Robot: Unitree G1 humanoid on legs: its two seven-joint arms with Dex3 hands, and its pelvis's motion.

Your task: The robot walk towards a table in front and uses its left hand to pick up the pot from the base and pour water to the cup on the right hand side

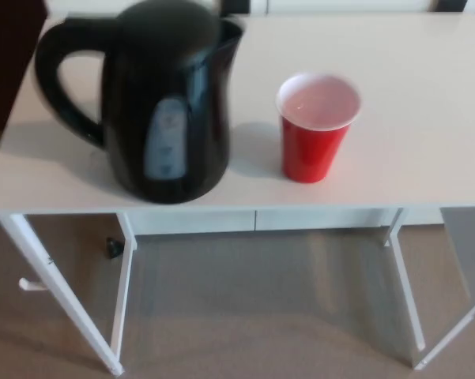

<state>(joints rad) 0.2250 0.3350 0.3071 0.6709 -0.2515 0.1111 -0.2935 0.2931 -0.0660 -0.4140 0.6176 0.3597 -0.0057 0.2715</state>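
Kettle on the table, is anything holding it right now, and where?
Nothing holds it. The kettle stands alone on the table beside the red cup; neither hand is in view.

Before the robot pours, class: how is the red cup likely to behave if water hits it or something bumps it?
The red cup looks thin-walled and empty, so probably light and easily shoved. It is taller than its narrow base, so a knock near the rim may tip it. It stands apart from the kettle, with nothing bracing it.
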